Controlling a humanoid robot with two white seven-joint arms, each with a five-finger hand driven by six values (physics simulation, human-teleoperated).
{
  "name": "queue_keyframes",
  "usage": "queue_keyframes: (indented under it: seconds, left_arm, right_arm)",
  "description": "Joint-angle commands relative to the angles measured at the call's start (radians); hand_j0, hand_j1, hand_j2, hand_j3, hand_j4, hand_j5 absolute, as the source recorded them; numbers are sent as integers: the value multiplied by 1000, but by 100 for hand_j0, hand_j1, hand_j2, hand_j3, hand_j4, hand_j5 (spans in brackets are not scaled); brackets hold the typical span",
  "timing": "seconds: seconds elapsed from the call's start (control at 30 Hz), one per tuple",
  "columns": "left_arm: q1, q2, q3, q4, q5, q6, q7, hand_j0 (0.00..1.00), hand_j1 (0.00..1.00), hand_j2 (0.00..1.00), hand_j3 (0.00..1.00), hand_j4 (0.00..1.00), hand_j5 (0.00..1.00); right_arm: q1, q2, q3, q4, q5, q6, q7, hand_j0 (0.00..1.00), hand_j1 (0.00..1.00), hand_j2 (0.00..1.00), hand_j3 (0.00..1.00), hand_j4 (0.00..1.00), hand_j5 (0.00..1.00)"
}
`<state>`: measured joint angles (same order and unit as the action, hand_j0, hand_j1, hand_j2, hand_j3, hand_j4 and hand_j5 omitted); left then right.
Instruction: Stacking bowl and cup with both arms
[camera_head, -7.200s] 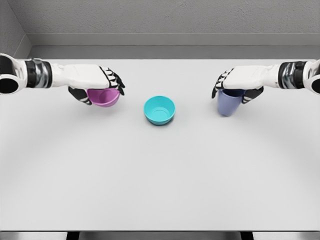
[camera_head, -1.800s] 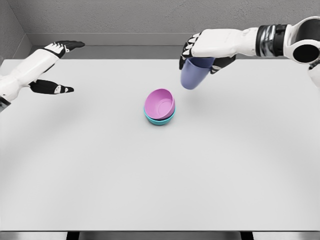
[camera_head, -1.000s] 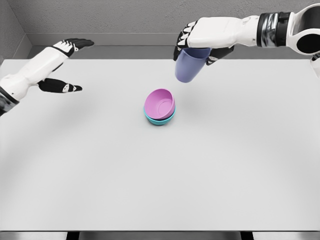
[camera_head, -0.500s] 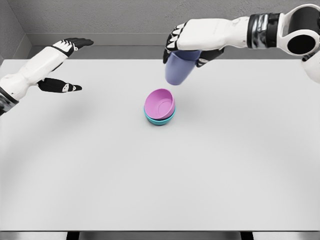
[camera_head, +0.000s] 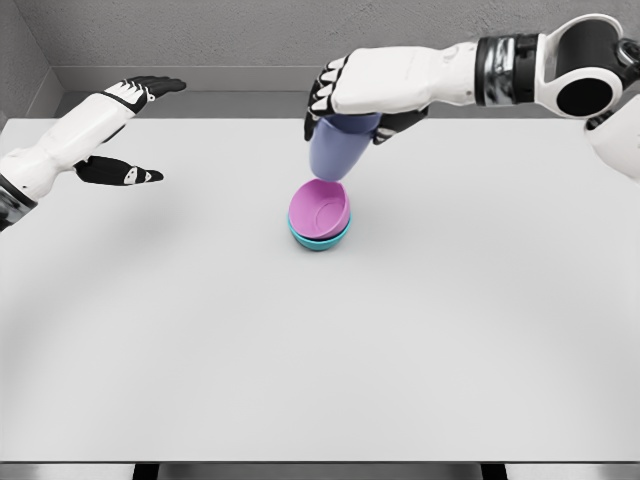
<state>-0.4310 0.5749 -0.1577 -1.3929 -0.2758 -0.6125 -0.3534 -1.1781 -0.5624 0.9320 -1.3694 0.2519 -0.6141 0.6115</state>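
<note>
A pink bowl (camera_head: 321, 209) sits tilted inside a teal bowl (camera_head: 320, 239) at the middle of the white table (camera_head: 320, 350). My right hand (camera_head: 350, 100) is shut on a blue-violet cup (camera_head: 334, 152) and holds it from above, just over the back rim of the pink bowl. The cup's bottom edge overlaps the pink rim in this view; whether they touch I cannot tell. My left hand (camera_head: 125, 130) hovers open over the table's far left, fingers spread, holding nothing.
A grey wall (camera_head: 250, 35) runs behind the table's back edge. The table's front edge lies along the bottom of the picture.
My right hand has carried the cup leftward and down, from the back right to just above the stacked bowls. The left hand has stayed where it was over the last second.
</note>
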Motion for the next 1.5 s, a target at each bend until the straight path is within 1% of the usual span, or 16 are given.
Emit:
queue_keyframes:
  seconds: [0.0, 0.13, 0.23, 0.3, 0.47, 0.6, 0.87, 1.03, 1.07, 1.13, 1.23, 1.27, 1.33, 1.47]
  left_arm:
    - [0, 0, 0, 0, 7, 2, 1, 100, 100, 100, 100, 100, 100]
    - [0, -1, 0, 0, 7, 2, 1, 100, 100, 100, 100, 100, 100]
    - [0, -3, 0, 0, 7, 2, 1, 100, 100, 100, 100, 100, 100]
    - [0, -3, 0, 0, 7, 2, 1, 100, 100, 100, 100, 100, 100]
    - [0, -3, -2, -3, 7, 2, 1, 100, 100, 100, 100, 100, 100]
    - [0, -3, -2, -3, 7, 2, 1, 100, 100, 100, 100, 100, 100]
    - [-2, -4, -3, -2, 7, 2, 1, 100, 100, 100, 100, 100, 100]
    - [-2, -6, -3, -5, 7, 2, 1, 100, 100, 100, 100, 100, 100]
    - [-2, -6, -3, -6, 7, 2, 1, 100, 100, 100, 100, 100, 100]
    - [-2, -10, -3, -8, 7, 2, 1, 100, 100, 100, 100, 100, 100]
    - [-2, -10, -3, -8, 7, 2, 1, 100, 100, 100, 100, 100, 100]
    - [-2, -10, -3, -8, 7, 2, 1, 100, 100, 100, 100, 100, 100]
    - [-2, -10, -3, -8, 7, 2, 1, 100, 100, 100, 100, 100, 100]
    - [-2, -10, -3, -6, 7, 2, 1, 100, 100, 100, 100, 100, 100]
  right_arm:
    - [0, -1, 1, -19, -6, 3, -1, 68, 68, 68, 68, 68, 68]
    - [3, -5, 10, -42, -11, 3, -1, 68, 68, 68, 68, 68, 68]
    - [3, -7, 16, -43, -11, 3, -1, 69, 69, 69, 69, 69, 69]
    - [3, -11, 16, -76, -13, 3, -1, 69, 69, 69, 69, 69, 69]
    - [9, -16, 25, -79, -13, 3, -1, 69, 69, 69, 69, 69, 69]
    - [9, -16, 33, -99, -13, 3, -1, 69, 69, 69, 69, 69, 69]
    - [21, -16, 45, -99, -11, 3, -1, 70, 70, 70, 70, 70, 70]
    - [25, -16, 45, -97, -10, 3, -1, 72, 72, 72, 72, 72, 72]
    - [26, -16, 45, -97, -10, 3, -1, 73, 73, 73, 73, 73, 73]
    - [26, -16, 44, -96, -6, 3, -1, 80, 80, 80, 80, 80, 80]
    - [26, -16, 42, -94, -2, 3, -1, 94, 94, 94, 94, 94, 94]
    - [26, -16, 42, -96, -2, 3, -1, 96, 96, 96, 96, 96, 96]
    - [26, -17, 42, -96, -2, 3, -1, 99, 99, 99, 99, 99, 99]
    - [26, -17, 41, -96, -2, 3, -1, 100, 100, 100, 100, 100, 100]
